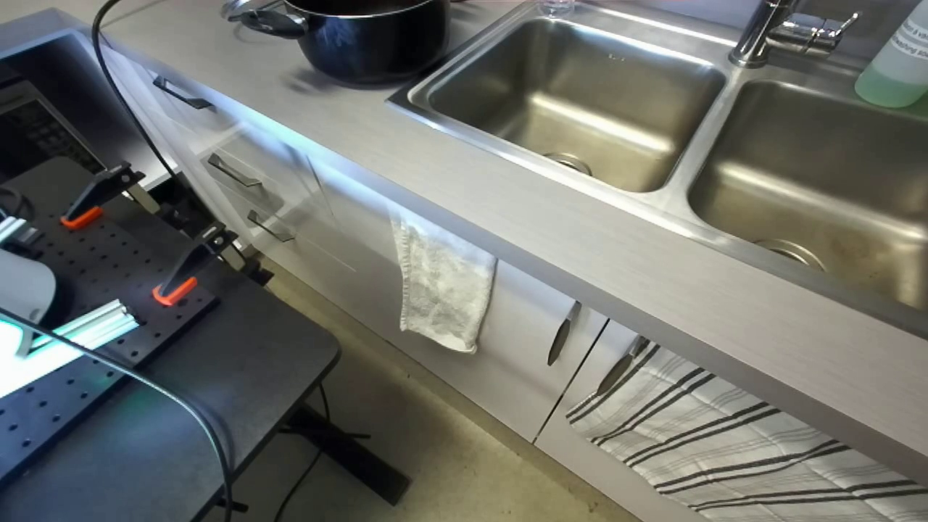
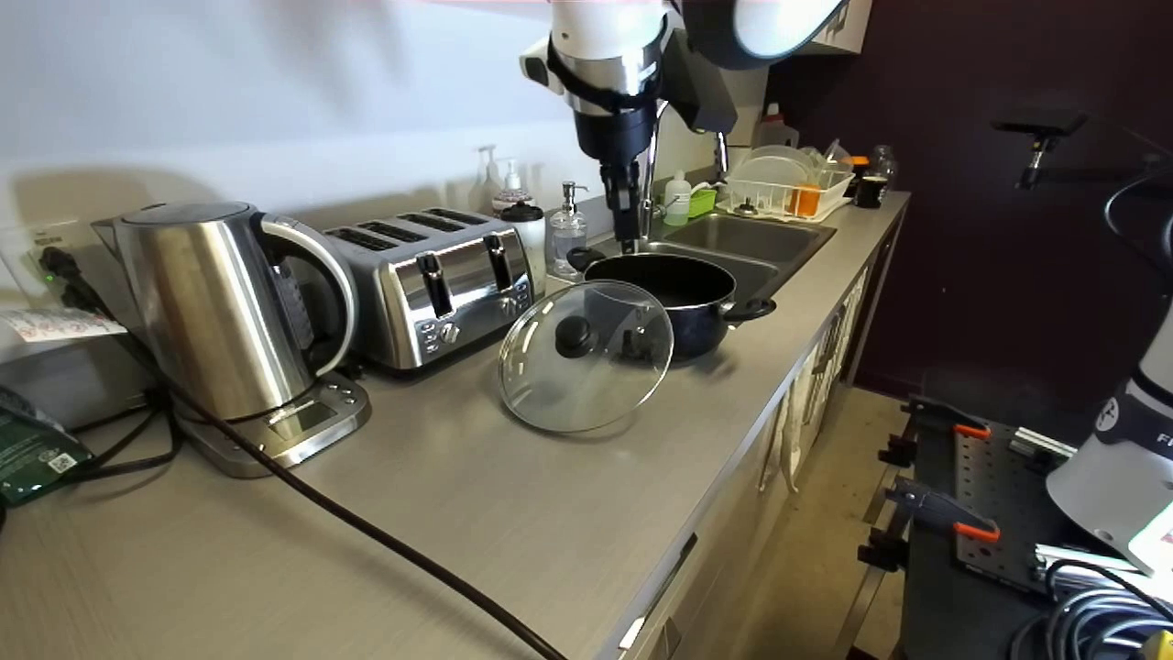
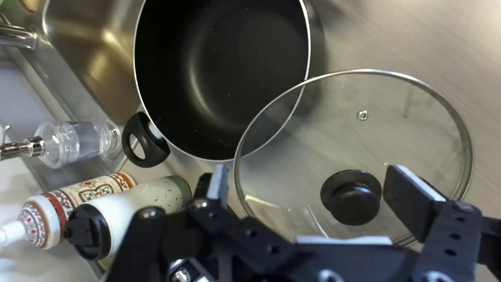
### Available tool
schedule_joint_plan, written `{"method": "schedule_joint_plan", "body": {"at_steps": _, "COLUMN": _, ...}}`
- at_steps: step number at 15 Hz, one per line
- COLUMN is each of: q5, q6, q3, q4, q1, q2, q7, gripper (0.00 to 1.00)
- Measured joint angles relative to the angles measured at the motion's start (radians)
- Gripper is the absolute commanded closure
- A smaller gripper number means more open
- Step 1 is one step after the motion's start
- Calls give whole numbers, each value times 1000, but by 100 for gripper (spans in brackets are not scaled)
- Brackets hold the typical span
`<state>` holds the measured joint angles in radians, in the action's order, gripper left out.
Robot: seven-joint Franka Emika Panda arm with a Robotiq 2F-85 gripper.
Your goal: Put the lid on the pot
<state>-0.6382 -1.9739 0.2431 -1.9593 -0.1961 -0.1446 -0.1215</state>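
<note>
The glossy black pot stands uncovered on the counter beside the sink. It also shows in an exterior view and in the wrist view, its inside empty. The clear glass lid with a black knob is tilted and appears to lean against the pot's side. In the wrist view the lid overlaps part of the pot's rim. My gripper points down above the pot and lid area. In the wrist view my gripper is open and empty, the lid's knob lying in view between the fingers, nearer the right one.
A steel toaster and kettle stand along the wall. A white tumbler, a patterned bottle and a clear soap dispenser stand near the pot. The double sink lies beside it. A black cable crosses the counter.
</note>
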Motion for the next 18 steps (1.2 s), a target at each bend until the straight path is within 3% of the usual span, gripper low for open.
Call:
{"method": "schedule_joint_plan", "body": {"at_steps": 10, "q5": -23, "q6": 59, "q3": -43, "q4": 222, "q1": -67, "q2": -252, "q7": -52, "gripper": 0}}
{"method": "schedule_joint_plan", "body": {"at_steps": 18, "q5": -15, "q6": 86, "q3": -61, "q4": 293, "q1": -101, "q2": -354, "q7": -52, "gripper": 0}}
